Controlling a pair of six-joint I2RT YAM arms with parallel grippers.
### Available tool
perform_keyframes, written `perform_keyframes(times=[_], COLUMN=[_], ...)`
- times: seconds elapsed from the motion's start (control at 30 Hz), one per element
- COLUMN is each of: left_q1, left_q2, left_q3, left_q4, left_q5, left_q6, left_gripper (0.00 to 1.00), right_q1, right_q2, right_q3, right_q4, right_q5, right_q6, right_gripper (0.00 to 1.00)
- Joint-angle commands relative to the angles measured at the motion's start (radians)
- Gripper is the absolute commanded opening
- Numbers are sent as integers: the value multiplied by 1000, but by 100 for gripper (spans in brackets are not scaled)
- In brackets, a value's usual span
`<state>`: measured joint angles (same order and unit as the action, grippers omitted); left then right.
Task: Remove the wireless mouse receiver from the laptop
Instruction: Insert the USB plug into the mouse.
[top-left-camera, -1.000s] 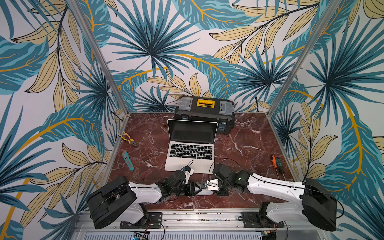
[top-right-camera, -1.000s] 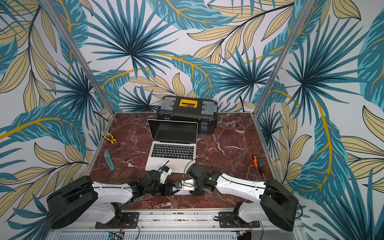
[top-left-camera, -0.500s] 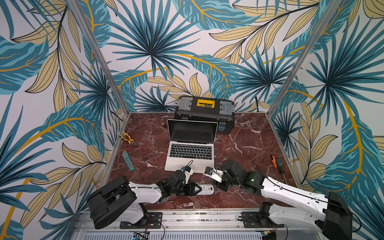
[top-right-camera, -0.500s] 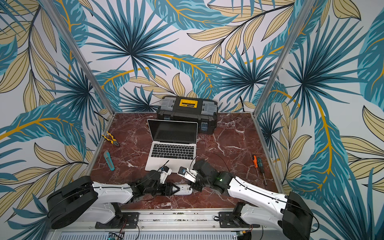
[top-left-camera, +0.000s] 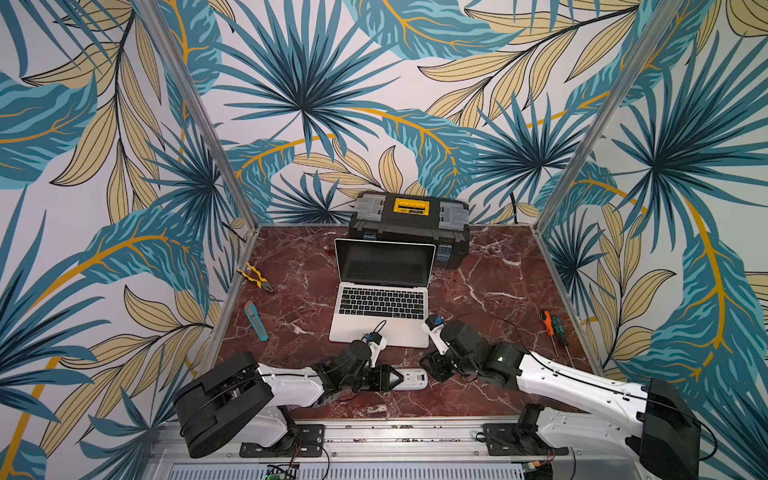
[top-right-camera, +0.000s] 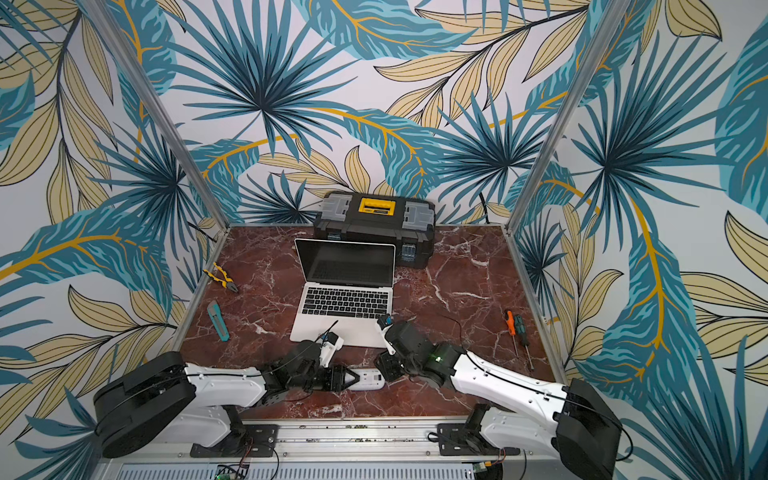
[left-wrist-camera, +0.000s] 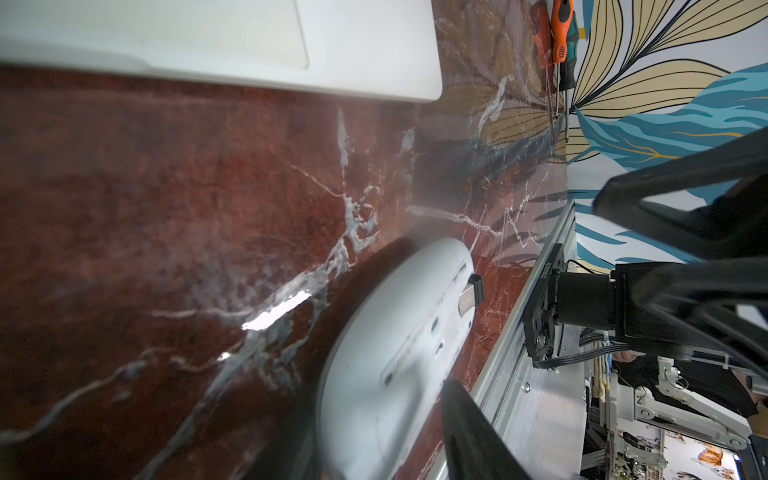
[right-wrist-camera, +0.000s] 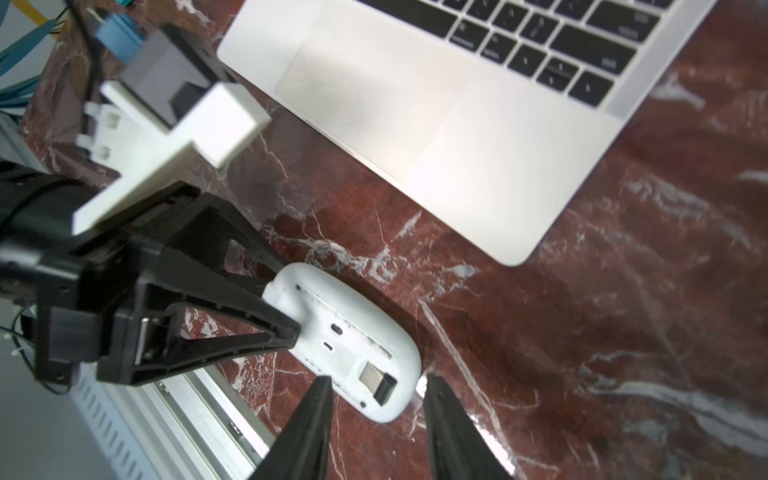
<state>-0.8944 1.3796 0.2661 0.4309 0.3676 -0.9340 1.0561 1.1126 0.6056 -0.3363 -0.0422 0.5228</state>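
The left hand (right-wrist-camera: 282, 307) is clenched on a white mouse (right-wrist-camera: 353, 332), underside showing, at the near side of the surface (top-left-camera: 478, 291). The right hand (right-wrist-camera: 378, 380) is released, with its fingers apart beside the receiver (right-wrist-camera: 376, 382), which sits in the mouse's recess. The laptop (top-left-camera: 399, 332) stands open just beyond.

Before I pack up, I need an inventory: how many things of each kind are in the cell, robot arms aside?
Laptop: 1
Toolbox: 1
Pliers: 1
Utility knife: 1
Screwdrivers: 2
Mouse: 1
USB receiver: 1
Total: 8

Silver laptop (top-left-camera: 381, 305) stands open, screen dark; black-capped receiver (right-wrist-camera: 377, 384) sits in upturned white mouse (right-wrist-camera: 332, 316).
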Motion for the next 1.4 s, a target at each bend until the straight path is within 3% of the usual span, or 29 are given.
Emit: perform_keyframes(times=[0.0,0.2,1.37], left_q1=[-3,-3,-3], left_q2=[34,34,31], left_q3=[-37,-34,-44], left_q4=[-93,-96,-92], left_q5=[-22,-22,-25], left_q6=[-4,-3,-10], left_gripper=[48,48,48], right_q1=[-2,-1,-2], right_q2=[-28,-19,87], right_q3=[-65,-113,-114], right_q4=[1,65,108], right_q5=[-23,-83,-95], right_q6=[159,186,173], right_gripper=[40,32,24])
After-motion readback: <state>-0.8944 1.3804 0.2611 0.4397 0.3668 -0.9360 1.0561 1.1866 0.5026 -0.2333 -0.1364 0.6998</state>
